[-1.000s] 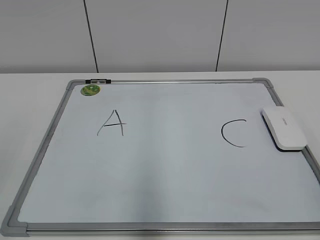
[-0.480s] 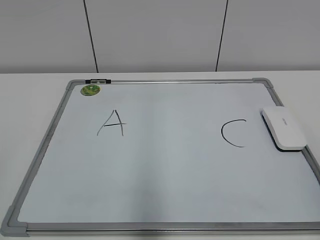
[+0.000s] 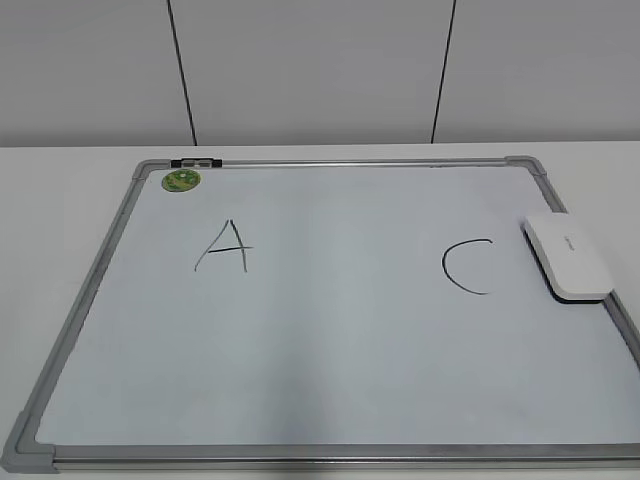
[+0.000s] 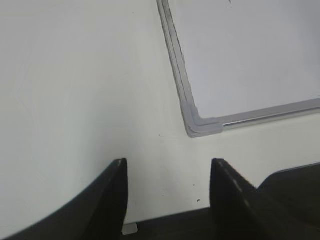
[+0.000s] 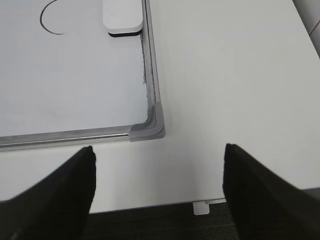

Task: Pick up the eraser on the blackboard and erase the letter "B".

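The eraser lies flat on the blackboard, white top up with its dark underside showing along the lower edge. It sits at the board's right side, close against the right frame rail, just beside the black letter "C" to its left. The right wrist view shows the same eraser hard by the frame, with the arc of the "C" near it. No "B" is visible between the black letter "A" and the "C"; that stretch of board is plain white. A round green magnet sits in the far left corner, next to a small black clip on the top rail. The board rests on a white table.

The right gripper hangs over the table off the board's near right corner, jaws spread wide, holding nothing. The left gripper hangs off the near left corner, jaws parted and empty. Both are well apart from the eraser.
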Controlling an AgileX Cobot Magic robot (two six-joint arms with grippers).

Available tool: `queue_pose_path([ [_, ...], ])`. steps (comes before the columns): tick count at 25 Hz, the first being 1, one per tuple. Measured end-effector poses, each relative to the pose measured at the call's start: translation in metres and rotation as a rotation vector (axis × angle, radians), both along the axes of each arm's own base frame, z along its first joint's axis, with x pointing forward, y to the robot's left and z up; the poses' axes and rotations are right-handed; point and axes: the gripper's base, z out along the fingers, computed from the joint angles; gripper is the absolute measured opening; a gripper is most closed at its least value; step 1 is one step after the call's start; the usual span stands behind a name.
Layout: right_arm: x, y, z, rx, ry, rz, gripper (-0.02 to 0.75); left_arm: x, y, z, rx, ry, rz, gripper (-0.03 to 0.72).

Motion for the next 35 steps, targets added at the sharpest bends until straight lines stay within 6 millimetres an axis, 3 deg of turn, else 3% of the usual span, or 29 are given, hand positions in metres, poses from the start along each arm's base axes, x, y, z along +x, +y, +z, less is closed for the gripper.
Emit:
queue_pose_path([
  [13,0.000,0.000,0.000,0.000,0.000,0.000,0.588,0.000,0.000,0.001,-0.001,-0.011,0.000,0.389],
  [23,0.000,0.000,0.000,0.000,0.000,0.000,0.588,-0.028,0.001,0.002,-0.009,-0.192,0.001,0.389],
  [35,0.000,0.000,0.000,0.000,0.000,0.000,0.588,-0.028,0.002,0.002,-0.008,-0.193,0.002,0.389],
])
